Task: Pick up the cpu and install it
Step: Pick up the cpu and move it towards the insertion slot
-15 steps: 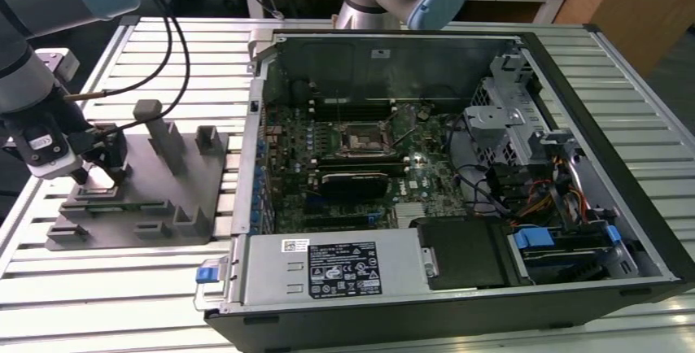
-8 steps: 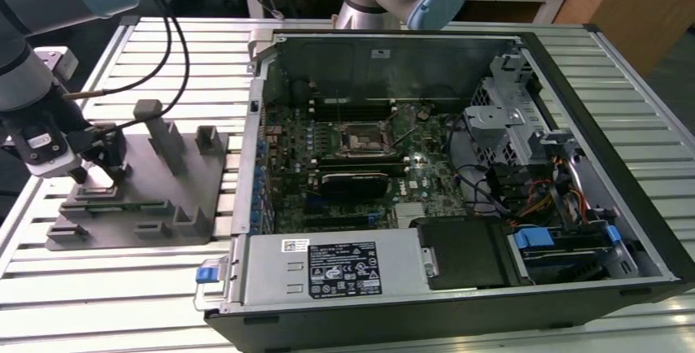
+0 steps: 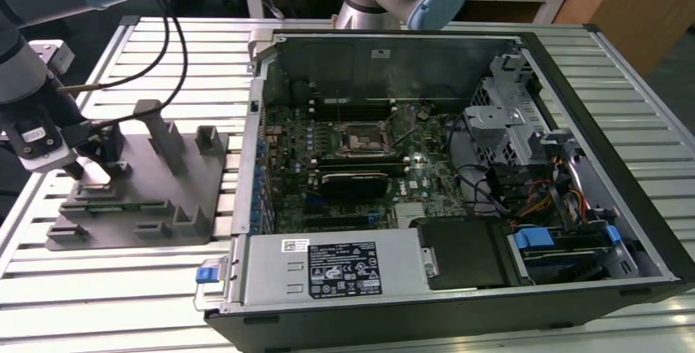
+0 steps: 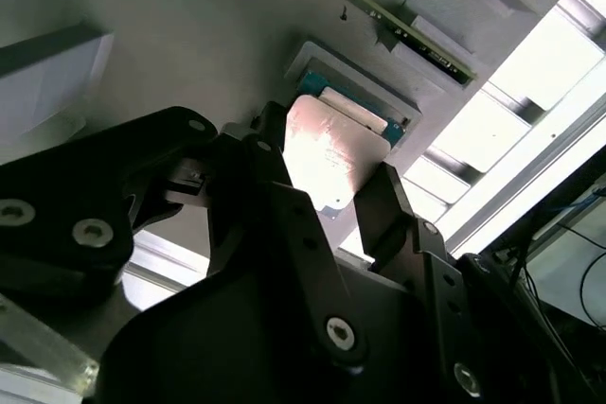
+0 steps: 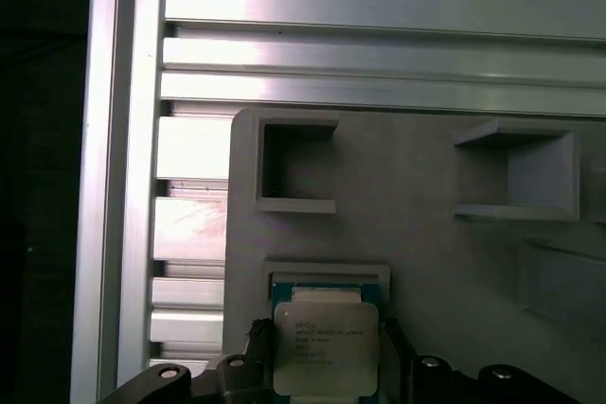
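The gripper (image 3: pixel 96 171) has its fingers (image 4: pixel 388 207) clamped on the cpu (image 5: pixel 325 347) from both sides, at its pocket in the grey fixture block (image 3: pixel 152 207) on the tabletop (image 3: pixel 120 288).

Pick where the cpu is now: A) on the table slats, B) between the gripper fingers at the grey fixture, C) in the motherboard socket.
B: in the first wrist view the cpu sits between the fingers of the gripper, at its recess in the grey fixture.
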Controlling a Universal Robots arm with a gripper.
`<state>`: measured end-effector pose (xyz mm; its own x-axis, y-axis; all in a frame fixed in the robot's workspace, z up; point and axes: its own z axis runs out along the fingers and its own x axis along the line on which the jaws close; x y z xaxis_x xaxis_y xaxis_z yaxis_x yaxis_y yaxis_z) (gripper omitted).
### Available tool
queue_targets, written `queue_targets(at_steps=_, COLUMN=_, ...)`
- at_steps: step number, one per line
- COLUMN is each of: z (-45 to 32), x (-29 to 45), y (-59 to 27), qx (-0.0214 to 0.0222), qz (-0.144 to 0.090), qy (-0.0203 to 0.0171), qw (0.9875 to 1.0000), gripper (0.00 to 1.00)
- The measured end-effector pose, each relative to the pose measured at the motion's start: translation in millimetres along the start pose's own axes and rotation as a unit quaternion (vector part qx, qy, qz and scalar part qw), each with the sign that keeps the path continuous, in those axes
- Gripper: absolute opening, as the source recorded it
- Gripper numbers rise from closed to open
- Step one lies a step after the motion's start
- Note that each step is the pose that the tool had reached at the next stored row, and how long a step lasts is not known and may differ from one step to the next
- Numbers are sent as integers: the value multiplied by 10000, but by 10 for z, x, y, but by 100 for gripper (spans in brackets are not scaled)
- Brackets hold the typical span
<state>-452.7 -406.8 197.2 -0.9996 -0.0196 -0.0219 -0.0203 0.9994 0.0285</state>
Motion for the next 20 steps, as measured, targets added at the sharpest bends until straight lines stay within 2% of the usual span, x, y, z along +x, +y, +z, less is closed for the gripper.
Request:
queue_targets(at_steps=9, z=-105, x=-2, y=3, qx=-2, qz=0, qy=0, qw=10000, gripper=53)
queue_targets(at_steps=11, z=-113, x=-2, y=3, qx=-70, qz=1, qy=-2, qw=10000, gripper=53)
queue_targets(at_steps=14, z=-135, x=-2, y=4, qx=-78, qz=3, qy=0, qw=10000, gripper=53)
queue_targets(at_steps=20, z=-247, x=-5, y=7, qx=-102, qz=3, qy=-2, qw=9999, gripper=53)
